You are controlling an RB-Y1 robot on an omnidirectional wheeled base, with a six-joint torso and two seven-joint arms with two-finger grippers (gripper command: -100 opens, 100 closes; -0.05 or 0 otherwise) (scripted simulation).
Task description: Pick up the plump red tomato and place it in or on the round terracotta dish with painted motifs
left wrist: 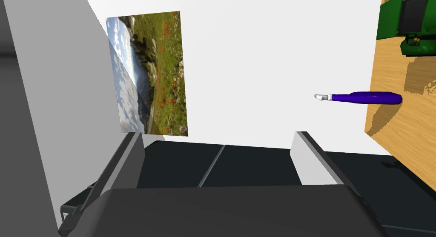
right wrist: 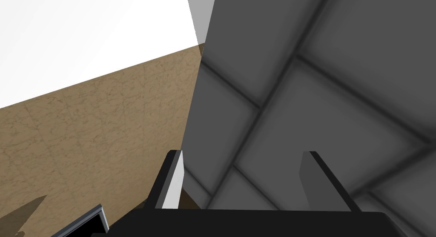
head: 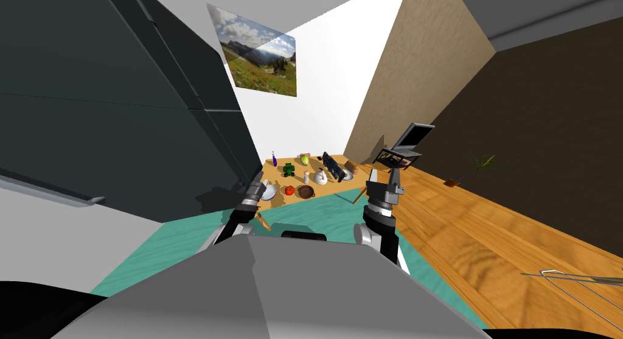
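A tall dark cabinet (head: 121, 98) runs down the left side and is cut off by the head view's edge. Beyond it a landscape painting (head: 261, 55) hangs on the white wall. The wooden tabletop (head: 275, 173) lies well ahead, and the things on it are drawn so small that several are hard to name.

The red tomato (head: 290, 190) sits near the tabletop's front edge, just beside a brown terracotta dish (head: 305, 192). I cannot tell whether the two touch, and the dish's motifs cannot be made out. On the tomato's other side, a white bowl (head: 268, 191) at the front left corner is partly hidden behind the left gripper (head: 258, 186).

The left wrist view does not show the tomato or the dish. Between its widely parted, empty fingers (left wrist: 308, 162) lies the dark cabinet, and beyond their tips the wall and the painting (left wrist: 147, 72). Off to one side it takes in the tabletop's (left wrist: 408, 132) far left corner, with a green toy tractor (left wrist: 404, 21) cut off by the frame and a purple bottle (left wrist: 366, 98) with a pale cap. In the head view both are tiny, the tractor (head: 288, 169) beside the bottle (head: 274, 159).

The right gripper (head: 384, 182) is raised off the tabletop's right edge, and in its own view its fingers (right wrist: 172, 179) stand well apart, holding nothing.
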